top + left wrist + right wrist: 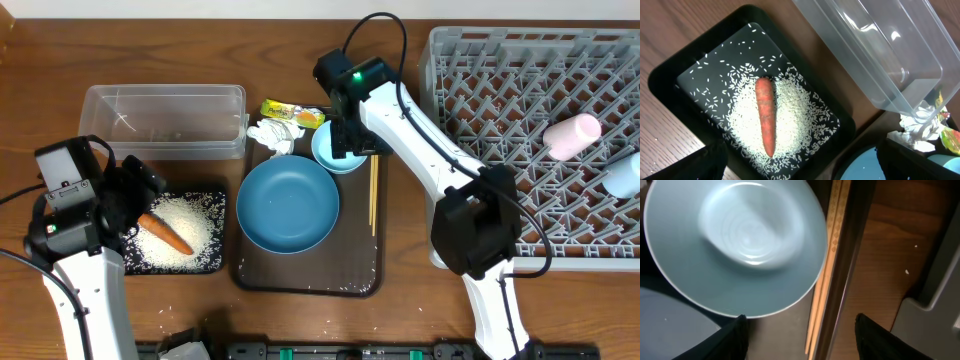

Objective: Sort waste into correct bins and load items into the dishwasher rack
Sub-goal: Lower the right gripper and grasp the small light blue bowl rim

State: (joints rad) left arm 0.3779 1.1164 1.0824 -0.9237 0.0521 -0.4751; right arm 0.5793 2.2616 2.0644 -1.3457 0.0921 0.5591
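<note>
The black tray [205, 262] holds white rice [192, 225] and an orange carrot [165, 234]; they also show in the left wrist view, rice [795, 115] and carrot [765, 115]. My left gripper [135, 195] [800, 162] is open and empty above the tray's far left corner. The clear tub [165, 120] [880, 55] stands behind it. A crumpled tissue [272, 135] [917, 127] and a snack wrapper [292, 113] lie by the dark-blue bowl [288, 203]. My right gripper [350, 135] [805, 335] is open over the chopsticks [374, 195] [822, 280]. The grey rack [500, 100] holds a pink cup [573, 135] and a light-blue cup [625, 175].
A dark brown serving tray [310, 275] carries the bowl, chopsticks and a small light-blue dish [335, 155] [740, 245]. A few rice grains lie on the serving tray and on the wood table near the black tray.
</note>
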